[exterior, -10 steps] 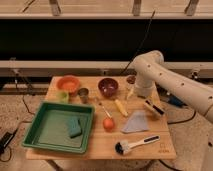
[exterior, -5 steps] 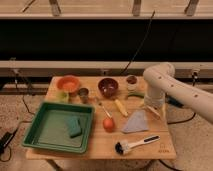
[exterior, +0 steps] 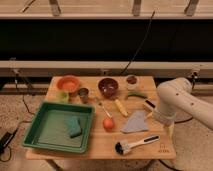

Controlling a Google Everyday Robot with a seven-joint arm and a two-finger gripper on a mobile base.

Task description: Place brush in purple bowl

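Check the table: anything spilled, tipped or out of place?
Nothing stands out. The brush lies flat near the front edge, the purple bowl sits upright at the back, the pincer hangs beside the grey cloth.

A robot test lab is showing itself here: a plain wooden worktop (exterior: 102, 146) is standing on a speckled floor (exterior: 15, 112) before a dark wall with a long metal rail (exterior: 75, 65), a cable (exterior: 140, 42) is hanging down it, and the white arm (exterior: 182, 102) is holding its tool (exterior: 150, 108) over the worktop's right side.
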